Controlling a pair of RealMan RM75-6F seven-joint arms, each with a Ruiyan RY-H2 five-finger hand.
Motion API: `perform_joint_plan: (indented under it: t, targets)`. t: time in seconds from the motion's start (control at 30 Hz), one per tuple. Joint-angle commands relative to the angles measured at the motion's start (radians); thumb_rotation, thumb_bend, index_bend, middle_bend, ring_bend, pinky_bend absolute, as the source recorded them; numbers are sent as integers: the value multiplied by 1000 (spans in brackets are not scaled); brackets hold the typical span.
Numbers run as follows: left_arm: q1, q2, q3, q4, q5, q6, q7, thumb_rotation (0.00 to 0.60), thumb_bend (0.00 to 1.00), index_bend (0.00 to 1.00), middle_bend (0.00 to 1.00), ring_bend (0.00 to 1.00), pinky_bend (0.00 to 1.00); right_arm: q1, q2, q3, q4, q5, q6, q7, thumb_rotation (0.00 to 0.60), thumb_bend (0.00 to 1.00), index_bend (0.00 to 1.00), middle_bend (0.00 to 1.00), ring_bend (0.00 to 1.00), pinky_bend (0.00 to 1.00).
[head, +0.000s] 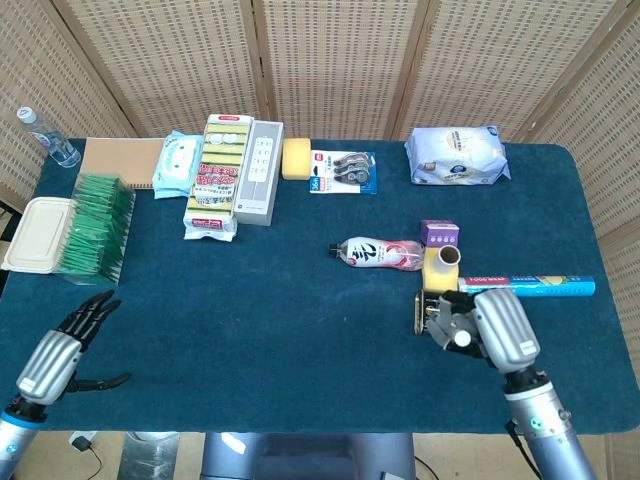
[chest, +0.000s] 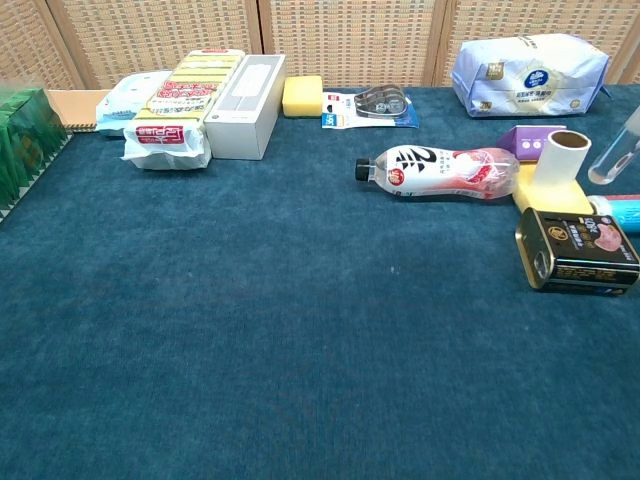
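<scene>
My right hand (head: 492, 328) hovers at the right front of the table, its fingers bent over the right end of a black tin (head: 428, 313) lying on its side. In the chest view the tin (chest: 578, 262) lies untouched on the cloth, and only the end (chest: 616, 148) of a clear object in that hand shows above it at the right edge. A yellow box with a cardboard tube (head: 441, 267), a purple box (head: 439, 234), a blue roll (head: 535, 287) and a lying bottle (head: 377, 254) crowd just behind. My left hand (head: 58, 355) floats empty with fingers spread at the front left corner.
Along the back lie a wipes pack (head: 457, 153), tape dispensers (head: 343, 170), a yellow sponge (head: 296, 158), a white box (head: 258, 171) and sponge packs (head: 218, 176). A green stack (head: 96, 224) and a beige container (head: 38, 232) sit at the left edge.
</scene>
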Motion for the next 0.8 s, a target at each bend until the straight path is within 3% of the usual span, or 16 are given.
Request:
perform_joint_plan:
  t: [0.03, 0.47, 0.8]
  targets:
    - [-2, 7, 6, -19, 31, 7, 10, 446, 0, 9, 2, 30, 170, 99, -77, 166, 90, 329, -43, -32, 600, 458, 785, 1000, 1000, 1000]
    - [-2, -1, 0, -23, 14, -16, 45, 448, 0, 9, 2, 30, 170, 197, -167, 237, 228, 418, -53, -85, 600, 457, 785, 1000, 1000, 1000]
    - [-3, 2, -3, -26, 7, -21, 49, 446, 0, 9, 2, 30, 170, 238, -199, 250, 315, 482, -87, -103, 600, 456, 786, 1000, 1000, 1000]
